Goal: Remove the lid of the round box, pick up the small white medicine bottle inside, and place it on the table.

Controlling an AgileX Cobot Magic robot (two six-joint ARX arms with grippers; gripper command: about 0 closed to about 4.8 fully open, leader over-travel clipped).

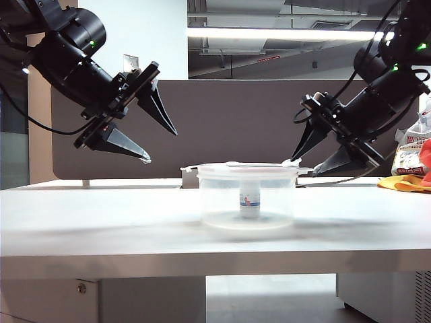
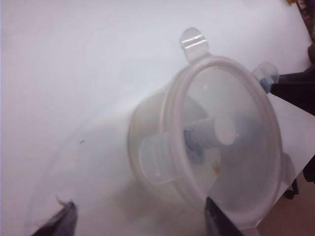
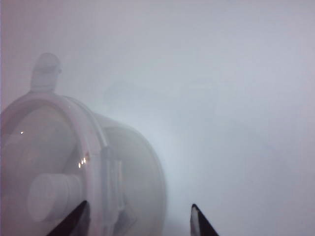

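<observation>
On the table (image 1: 101,222), the round box (image 1: 248,202) stands with the lid (image 1: 248,168) on and the small white medicine bottle (image 1: 250,200) upright inside, while the left gripper (image 1: 160,142) and right gripper (image 1: 304,163) hover at either side, fingers spread wide, empty.

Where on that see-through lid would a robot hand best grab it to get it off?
Probably by a side tab sticking out past the lid rim, approached from that side: the flat disc sits flush on the round box, leaving fingers little else to pinch.
</observation>
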